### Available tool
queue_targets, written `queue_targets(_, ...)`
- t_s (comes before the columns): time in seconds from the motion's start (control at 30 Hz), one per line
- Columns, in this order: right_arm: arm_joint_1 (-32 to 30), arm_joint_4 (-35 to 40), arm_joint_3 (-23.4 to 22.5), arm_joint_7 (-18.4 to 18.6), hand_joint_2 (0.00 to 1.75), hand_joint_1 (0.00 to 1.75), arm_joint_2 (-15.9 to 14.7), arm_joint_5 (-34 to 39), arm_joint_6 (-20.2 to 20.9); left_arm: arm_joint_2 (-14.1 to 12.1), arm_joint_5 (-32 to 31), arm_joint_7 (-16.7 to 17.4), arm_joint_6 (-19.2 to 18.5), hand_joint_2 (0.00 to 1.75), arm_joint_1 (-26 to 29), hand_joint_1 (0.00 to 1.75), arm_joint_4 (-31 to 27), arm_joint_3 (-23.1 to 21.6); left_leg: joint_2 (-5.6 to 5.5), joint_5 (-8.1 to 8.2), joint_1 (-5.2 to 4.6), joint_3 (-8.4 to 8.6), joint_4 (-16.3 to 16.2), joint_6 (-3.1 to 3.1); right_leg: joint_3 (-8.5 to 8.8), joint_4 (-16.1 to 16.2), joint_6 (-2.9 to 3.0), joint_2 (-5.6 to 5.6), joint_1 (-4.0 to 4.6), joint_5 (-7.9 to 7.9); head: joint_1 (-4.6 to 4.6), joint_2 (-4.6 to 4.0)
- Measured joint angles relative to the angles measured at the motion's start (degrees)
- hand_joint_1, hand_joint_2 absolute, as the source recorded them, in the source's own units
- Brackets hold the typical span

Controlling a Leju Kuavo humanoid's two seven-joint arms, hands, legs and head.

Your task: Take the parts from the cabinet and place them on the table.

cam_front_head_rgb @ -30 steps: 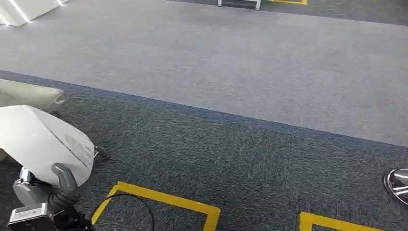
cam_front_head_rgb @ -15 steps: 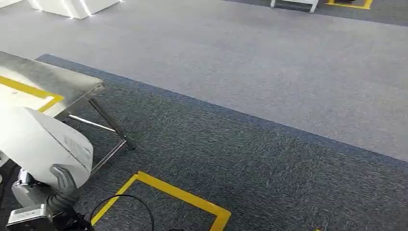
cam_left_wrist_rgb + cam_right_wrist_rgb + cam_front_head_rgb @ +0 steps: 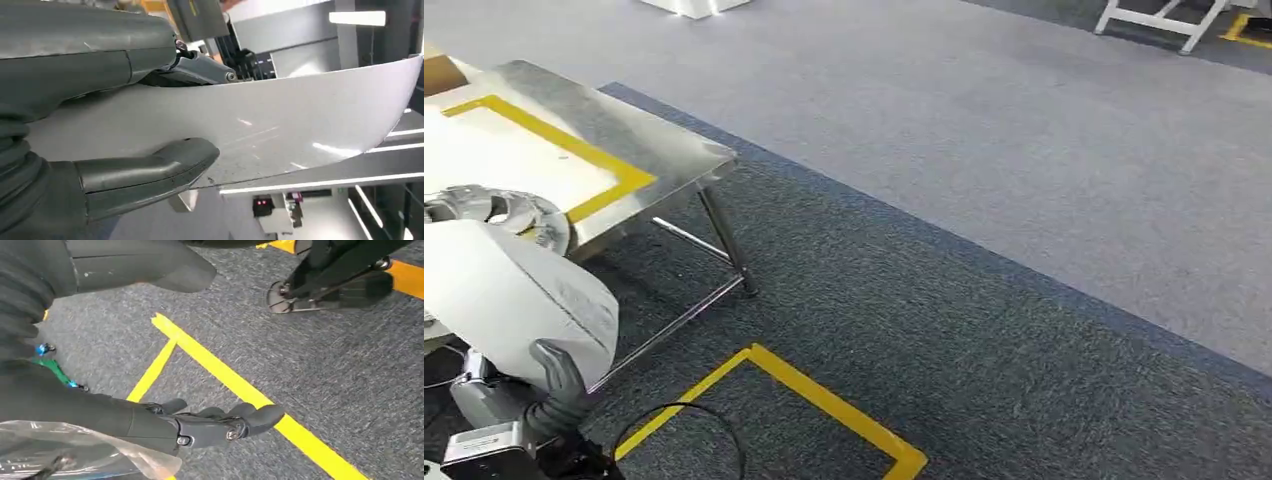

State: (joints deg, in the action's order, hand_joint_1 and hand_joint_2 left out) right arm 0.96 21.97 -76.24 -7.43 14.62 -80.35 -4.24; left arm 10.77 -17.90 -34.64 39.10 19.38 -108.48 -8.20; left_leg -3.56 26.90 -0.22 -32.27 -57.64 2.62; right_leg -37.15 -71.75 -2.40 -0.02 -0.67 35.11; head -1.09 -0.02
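A: Where's the steel table w/ yellow tape outline (image 3: 639, 150)?
B: Ahead-left, left arm's side.
A: Part?
B: Curved white panel (image 3: 509, 290), left hand (image 3: 549, 385) grips its edge, long axis pointing tablewards.
A: Right hand (image 3: 200, 425)?
B: Hanging low, clear plastic bag (image 3: 75, 450) beside it; can't tell if held.

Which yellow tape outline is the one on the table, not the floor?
The yellow tape outline on the steel table, upper left in the head view, beyond the white part. The other yellow outline lies on dark carpet.

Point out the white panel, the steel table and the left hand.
white panel (image 3: 509, 295), head view, middle of its curved face
steel table (image 3: 654, 150), head view, bare top near the corner
left hand (image 3: 100, 115), left wrist view, between thumb and fingers
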Motion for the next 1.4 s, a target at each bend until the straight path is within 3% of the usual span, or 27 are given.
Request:
queue_targets(0.07, 0.0, 0.1, 0.0, 0.0, 1.75, 0.00, 0.0, -0.1, 0.0, 0.1, 0.0, -0.2, 0.0, 1.75, 0.0, 1.75, 0.0, 0.3, -1.59, 0.25, 0.23, 0.08, -0.4, -0.38, 4.22, 10.1, 0.01, 1.57, -0.23, -5.90, -0.04, 0.00)
queue_targets(0.1, 0.0, 0.1, -0.1, 0.0, 1.75, 0.00, 0.0, -0.2, 0.0, 0.2, -0.1, -0.4, 0.0, 1.75, 0.0, 1.75, 0.0, 0.5, -2.14, 0.43, 0.23, -0.20, -0.6, -0.77, 5.46, 12.7, -0.15, 5.75, -0.70, -5.38, -0.04, 0.00)
queue_targets(0.13, 0.0, 0.1, -0.2, 0.0, 1.75, 0.00, 0.1, -0.3, 0.0, 0.4, -0.2, -0.5, 0.0, 1.75, -0.2, 1.75, 0.0, 0.6, -2.86, 0.54, 0.06, -0.68, -1.3, -1.08, 6.03, 14.0, 0.03, 6.51, -0.92, -5.24, -0.13, 0.00)
queue_targets(0.23, 0.0, 0.1, -0.5, 0.0, 1.75, 0.00, 0.1, -0.6, 0.0, 0.8, -0.9, -1.1, 0.0, 1.75, 0.1, 1.75, 0.0, 0.9, -4.86, -0.15, 0.51, -1.16, -0.7, -2.16, 6.25, 13.5, 0.93, 4.53, -0.38, -5.36, -0.09, 0.00)
queue_targets(0.27, 0.0, 0.1, -0.6, -0.1, 1.75, 0.00, 0.1, -0.7, 0.0, 0.9, -1.2, -1.3, 0.0, 1.75, 0.1, 1.75, 0.0, 1.2, -4.69, 0.14, 0.49, -1.33, -1.1, -2.34, 6.41, 14.1, 1.43, 3.43, -0.86, -5.67, -0.07, 0.00)
queue_targets(0.3, 0.1, 0.2, -0.6, -0.1, 1.75, 0.00, 0.1, -0.9, 0.0, 1.1, -1.8, -1.6, 0.0, 1.75, 0.0, 1.75, 0.0, 1.4, -0.83, 1.13, 0.06, -1.81, -2.3, -2.58, 6.60, 14.2, 1.82, 2.60, -0.72, -5.64, -0.39, 0.00)
queue_targets(0.33, 0.0, 0.2, -0.6, -0.2, 1.75, 0.00, 0.1, -1.0, 0.0, 1.2, -2.4, -1.9, 0.0, 1.75, -0.2, 1.75, 0.0, 1.7, 1.29, 3.02, 0.09, -3.27, -5.4, -2.82, 6.69, 14.3, 2.19, 1.69, -0.58, -5.54, -0.68, 0.00)
queue_targets(0.37, -0.1, 0.2, -0.7, -0.1, 1.75, 0.00, 0.1, -1.1, 0.1, 1.4, -2.8, -2.3, 0.0, 1.75, -0.3, 1.75, 0.0, 2.0, 2.36, 5.35, 0.17, -5.47, -10.2, -2.98, 6.73, 14.2, 2.32, 0.65, -0.44, -5.45, -0.63, 0.00)
queue_targets(0.43, -0.2, 0.2, -0.9, -0.1, 1.75, 0.00, 0.1, -1.3, 0.1, 1.8, -3.6, -3.0, 0.0, 1.75, -0.2, 1.75, 0.0, 2.4, 2.80, 8.39, 0.25, -9.43, -18.6, -3.15, 6.79, 14.2, 2.52, -1.45, -0.30, -5.22, -0.68, 0.00)
queue_targets(0.47, -0.1, 0.2, -0.9, -0.1, 1.75, 0.00, 0.1, -1.4, 0.0, 1.9, -3.8, -3.5, 0.0, 1.75, -0.2, 1.75, 0.0, 2.7, 2.81, 7.89, 0.30, -9.77, -19.2, -3.19, 6.91, 14.2, 2.54, -2.33, -0.28, -5.10, -0.68, 0.00)
queue_targets(0.5, -0.1, 0.2, -0.9, -0.2, 1.75, 0.00, 0.1, -1.6, 0.0, 2.3, -5.0, -4.3, 0.0, 1.75, -0.2, 1.75, 0.0, 3.3, 2.89, 6.07, 0.30, -8.61, -17.1, -3.11, 7.10, 14.2, 2.47, -3.24, -0.26, -4.93, -0.66, 0.00)
queue_targets(0.57, 0.1, 0.2, -0.9, -0.3, 1.75, 0.00, 0.1, -1.9, 0.0, 3.3, -6.9, -5.1, 0.0, 1.75, -0.3, 1.75, -0.5, 4.8, 4.04, 1.27, 0.19, -3.76, -7.9, -2.59, 7.74, 14.2, 2.33, -4.55, -0.21, -4.57, -0.68, 0.00)
queue_targets(0.6, 0.1, 0.2, -0.9, -0.3, 1.75, 0.00, 0.1, -2.1, 0.0, 3.7, -7.0, -5.2, 0.0, 1.75, -0.4, 1.75, -1.0, 5.4, 6.53, -0.36, -0.08, -1.22, -3.0, -2.11, 8.08, 14.2, 2.14, -5.07, -0.13, -4.31, -0.66, 0.00)
queue_targets(0.63, 0.1, 0.2, -1.0, -0.3, 1.75, 0.00, 0.1, -2.1, 0.0, 4.2, -7.0, -5.3, 0.0, 1.75, -0.7, 1.75, -1.4, 6.0, 9.20, 0.73, -1.02, -0.59, -1.5, -1.83, 8.10, 14.1, 1.64, -5.63, 0.33, -3.98, -0.65, 0.00)
queue_targets(0.77, 0.4, 0.1, -1.1, -0.3, 1.75, 0.00, 0.1, -2.4, -0.2, 5.4, -8.6, -5.4, 0.0, 1.75, -0.5, 1.75, -3.0, 8.1, 6.37, 0.55, -0.77, -0.75, -0.8, -0.84, 9.01, 14.6, 0.56, -8.31, 0.46, -3.53, -0.81, 0.00)
queue_targets(0.83, 0.6, 0.1, -1.3, -0.5, 1.75, 0.00, 0.1, -2.7, -0.2, 5.9, -9.5, -5.5, 0.0, 1.75, -0.7, 1.75, -4.3, 9.1, 5.25, 0.15, -0.16, -0.47, -0.3, -0.21, 7.37, 11.4, -0.06, -2.30, 0.12, -1.20, -0.33, 0.00)
queue_targets(0.87, 0.7, 0.1, -1.4, -0.5, 1.75, 0.00, 0.1, -2.8, -0.2, 6.1, -10.0, -5.5, 0.0, 1.75, -0.8, 1.75, -4.7, 9.4, 4.58, 0.17, -0.11, -0.55, -0.3, -0.11, 5.20, 7.1, -0.15, -0.86, 0.07, 0.85, -0.11, 0.00)
queue_targets(0.93, 0.4, 0.1, -1.6, -0.5, 1.75, 0.00, 0.1, -3.1, -0.2, 6.2, -11.0, -5.5, 0.0, 1.75, -0.7, 1.75, -5.6, 10.0, 3.03, 0.20, -0.14, -0.55, -0.4, 0.04, 0.13, -2.3, -0.27, -0.17, 0.04, 4.08, -0.11, 0.00)
queue_targets(0.97, 0.3, 0.1, -1.7, -0.5, 1.75, 0.00, 0.1, -3.2, -0.3, 6.2, -11.3, -5.5, 0.0, 1.75, -0.7, 1.75, -6.2, 10.6, 2.17, 0.21, -0.14, -0.49, -0.4, 0.04, -1.34, -4.3, -0.27, -0.14, 0.06, 4.00, -0.09, 0.00)
queue_targets(1.03, 0.2, 0.0, -1.9, -0.5, 1.75, 0.00, 0.0, -3.3, -0.4, 6.2, -11.1, -5.5, 0.0, 1.75, -0.6, 1.75, -7.3, 11.2, 0.35, 0.25, -0.12, -0.26, -0.4, -0.02, -0.43, 0.0, -0.08, 0.03, 0.03, -0.32, -0.09, 0.00)
queue_targets(1.07, 0.3, 0.0, -1.9, -0.5, 1.75, 0.00, -0.1, -3.3, -0.5, 6.1, -10.6, -5.5, 0.0, 1.75, -0.5, 1.75, -7.7, 11.4, -0.61, 0.33, -0.05, -0.08, -0.5, -0.14, 1.82, 5.6, 0.02, 0.66, -0.04, -3.77, -0.11, 0.00)
queue_targets(1.1, 0.3, 0.0, -2.0, -0.5, 1.75, 0.00, -0.1, -3.3, -0.5, 6.1, -10.3, -5.5, 0.0, 1.75, -0.4, 1.75, -8.1, 11.6, -1.32, 0.47, 0.07, -0.01, -0.6, -0.37, 3.97, 11.0, 0.06, 2.72, -0.24, -6.47, -0.06, 0.00)
queue_targets(1.13, 0.4, -0.1, -2.0, -0.5, 1.75, 0.00, -0.1, -3.3, -0.5, 6.1, -10.4, -5.5, 0.0, 1.75, -0.4, 1.75, -8.6, 11.8, -1.86, 0.62, -0.21, -0.17, -0.8, -0.66, 4.83, 12.8, 0.22, 5.06, -0.36, -5.63, -0.11, 0.00)
queue_targets(1.27, 0.5, -0.1, -2.3, -0.5, 1.75, 0.00, -0.1, -3.4, -0.5, 6.0, -11.4, -5.5, 0.0, 1.75, 0.2, 1.75, -10.4, 12.6, -4.41, 0.23, 0.19, -0.86, -0.7, -2.00, 6.00, 13.8, 1.47, 3.11, -0.15, -5.70, -0.15, 0.00)
queue_targets(1.3, 0.6, -0.2, -2.3, -0.5, 1.75, 0.00, -0.1, -3.4, -0.5, 6.0, -11.4, -5.5, 0.0, 1.75, 0.3, 1.75, -10.7, 12.8, -3.87, 0.73, 0.24, -0.86, -1.2, -2.18, 6.21, 14.2, 1.89, 2.11, -0.56, -5.94, -0.11, 0.00)
queue_targets(1.37, 0.6, -0.2, -2.3, -0.5, 1.75, 0.00, -0.1, -3.5, -0.4, 6.0, -11.3, -5.5, 0.0, 1.75, 0.2, 1.75, -11.3, 13.3, 1.39, 4.36, -0.02, -3.40, -6.8, -2.87, 6.42, 14.3, 2.50, 0.77, -0.40, -5.73, -0.79, 0.00)
queue_targets(1.4, 0.5, -0.2, -2.4, -0.5, 1.75, 0.00, -0.1, -3.5, -0.4, 5.9, -11.2, -5.5, 0.0, 1.75, 0.3, 1.75, -11.3, 13.4, 2.38, 6.63, 0.09, -5.55, -11.4, -3.09, 6.46, 14.3, 2.68, -0.09, -0.28, -5.60, -0.74, 0.00)
